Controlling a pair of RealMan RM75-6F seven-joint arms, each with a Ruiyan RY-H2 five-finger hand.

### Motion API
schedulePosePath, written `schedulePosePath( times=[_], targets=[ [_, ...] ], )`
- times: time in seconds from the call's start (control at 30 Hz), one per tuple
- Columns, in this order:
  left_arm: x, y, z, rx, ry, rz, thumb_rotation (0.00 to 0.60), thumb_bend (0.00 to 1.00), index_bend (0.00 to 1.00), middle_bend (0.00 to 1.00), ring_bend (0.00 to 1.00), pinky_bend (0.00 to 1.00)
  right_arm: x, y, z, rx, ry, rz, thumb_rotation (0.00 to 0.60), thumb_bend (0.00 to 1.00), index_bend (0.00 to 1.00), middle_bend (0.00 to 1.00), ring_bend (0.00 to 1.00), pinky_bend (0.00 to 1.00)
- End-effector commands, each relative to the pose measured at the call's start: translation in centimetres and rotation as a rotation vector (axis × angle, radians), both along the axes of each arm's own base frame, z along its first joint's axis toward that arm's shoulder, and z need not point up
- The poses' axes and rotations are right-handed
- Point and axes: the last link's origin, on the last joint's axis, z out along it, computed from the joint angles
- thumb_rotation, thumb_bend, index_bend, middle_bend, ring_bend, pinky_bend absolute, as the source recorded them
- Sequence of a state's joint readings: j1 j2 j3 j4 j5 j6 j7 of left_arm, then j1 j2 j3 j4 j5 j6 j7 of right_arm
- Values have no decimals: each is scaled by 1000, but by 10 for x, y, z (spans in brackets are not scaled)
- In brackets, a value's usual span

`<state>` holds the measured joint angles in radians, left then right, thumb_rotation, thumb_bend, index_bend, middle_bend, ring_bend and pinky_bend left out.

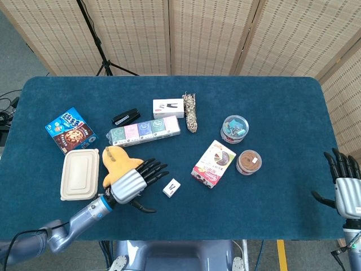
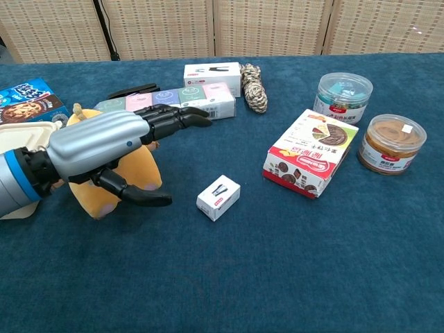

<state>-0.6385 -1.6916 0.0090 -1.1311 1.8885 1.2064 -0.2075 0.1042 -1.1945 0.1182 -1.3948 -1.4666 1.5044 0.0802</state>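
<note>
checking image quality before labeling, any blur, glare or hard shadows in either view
Head view: even, soft light, no glare; the left hand over the yellow plush toy looks sharp. Chest view: the same hand looms large, a mild sheen on its silver back, only a faint shadow on the table.
</note>
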Motion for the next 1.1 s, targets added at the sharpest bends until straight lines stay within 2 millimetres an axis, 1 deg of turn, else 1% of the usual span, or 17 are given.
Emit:
schedulePosePath(
  times=[0.03, 0.2, 0.37, 0.47, 0.73, 0.97, 1.1],
  targets=[
    [-5, 2, -6, -16, 12, 25, 58, 0, 0, 0, 0, 0, -1, 0, 2, -8, -2, -5, 600, 0, 0, 0, 0, 0],
    [-13, 6, -9, -18, 38, 41, 60, 0, 0, 0, 0, 0, -2, 1, 3, -10, -6, -7, 600, 0, 0, 0, 0, 0],
    [-19, 17, -17, -15, 57, 83, 62, 0, 0, 0, 0, 0, -1, 1, 0, 0, -4, -9, 600, 0, 0, 0, 0, 0],
    [-24, 24, -18, -12, 68, 107, 62, 0, 0, 0, 0, 0, -1, 0, -2, 3, -2, -12, 600, 0, 0, 0, 0, 0],
    [-37, 48, -6, 24, 73, 151, 62, 0, 0, 0, 0, 0, -4, -4, -6, 14, 7, -29, 600, 0, 0, 0, 0, 0],
    [-48, 67, -1, 52, 91, 189, 61, 0, 0, 0, 0, 0, -4, -4, -7, 17, 11, -33, 600, 0, 0, 0, 0, 0],
    [-50, 73, 8, 59, 50, 202, 62, 0, 0, 0, 0, 0, -4, -4, -7, 13, 12, -32, 600, 0, 0, 0, 0, 0]
  ],
)
